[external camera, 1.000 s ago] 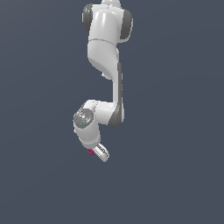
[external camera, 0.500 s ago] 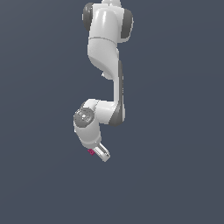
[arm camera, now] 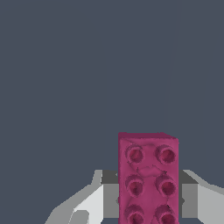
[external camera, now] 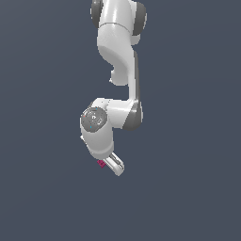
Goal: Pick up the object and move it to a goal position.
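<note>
The object (arm camera: 148, 175) is a small magenta-pink brick with round studs on top. In the wrist view it fills the gap between the two white fingers (arm camera: 85, 205), and the grey pads press against its long sides. My gripper (arm camera: 148, 199) is shut on it. In the exterior view the gripper (external camera: 114, 165) hangs at the lower end of the white arm, and only a small pink corner of the object (external camera: 100, 164) shows beside the fingers. Gripper and brick are set against plain dark grey, with no surface visibly touching them.
The white arm (external camera: 117, 56) reaches down from the top of the exterior view and bends at a grey joint (external camera: 94, 118) just above the gripper. All around it is flat dark grey background.
The wrist joint and gripper have risen slightly, with the pink brick still held between the fingers.
</note>
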You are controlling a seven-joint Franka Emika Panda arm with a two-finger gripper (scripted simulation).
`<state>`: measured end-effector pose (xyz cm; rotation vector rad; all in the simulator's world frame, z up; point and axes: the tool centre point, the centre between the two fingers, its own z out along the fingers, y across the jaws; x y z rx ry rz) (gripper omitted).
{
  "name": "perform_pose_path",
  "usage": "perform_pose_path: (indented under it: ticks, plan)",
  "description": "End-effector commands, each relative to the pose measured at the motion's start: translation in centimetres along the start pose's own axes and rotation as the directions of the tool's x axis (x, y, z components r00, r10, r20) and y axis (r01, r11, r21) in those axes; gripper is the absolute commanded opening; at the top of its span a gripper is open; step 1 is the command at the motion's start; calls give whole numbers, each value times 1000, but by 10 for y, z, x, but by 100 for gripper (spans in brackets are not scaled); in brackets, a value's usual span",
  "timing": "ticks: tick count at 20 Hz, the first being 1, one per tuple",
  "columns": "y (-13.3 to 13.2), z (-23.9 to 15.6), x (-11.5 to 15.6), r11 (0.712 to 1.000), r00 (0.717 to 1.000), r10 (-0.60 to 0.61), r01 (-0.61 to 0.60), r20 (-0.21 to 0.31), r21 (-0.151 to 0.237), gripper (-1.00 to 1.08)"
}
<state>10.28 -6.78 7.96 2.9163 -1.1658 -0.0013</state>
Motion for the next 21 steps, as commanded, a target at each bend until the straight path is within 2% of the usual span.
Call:
perform_pose_path:
  ticks: [1, 11, 21]
  plan:
    - [-11, -22, 0, 1000, 1000, 0, 0, -1, 0, -100]
    - [-48, -88, 0, 1000, 1000, 0, 0, -1, 0, -100]
    - [-58, -104, 1, 1000, 1000, 0, 0, -1, 1, -100]
